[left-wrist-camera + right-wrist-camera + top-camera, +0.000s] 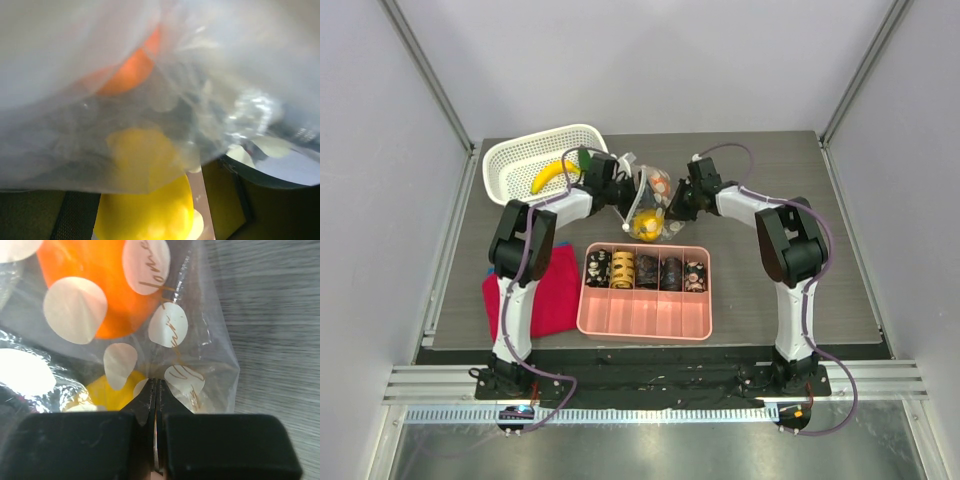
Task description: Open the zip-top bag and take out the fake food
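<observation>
The zip-top bag (656, 188) rests on the table between my two grippers, spotted and crumpled. My right gripper (672, 208) is shut on a fold of its plastic (156, 382); an orange piece (107, 295) and a yellow piece (107, 390) show through the film. My left gripper (623, 205) is at the bag's left side. In the left wrist view its fingers (235, 200) stand apart with a yellow fake food (150, 210) between them, poking out below the bag's edge. An orange piece (125, 72) shows blurred inside. A yellow banana (550, 176) and a green piece (583, 158) lie in the white basket (505, 155).
A pink tray (640, 315) with several dark patterned cylinders (646, 270) sits just in front of the bag. A red cloth (555, 285) lies at the front left beside the left arm. White walls enclose the table.
</observation>
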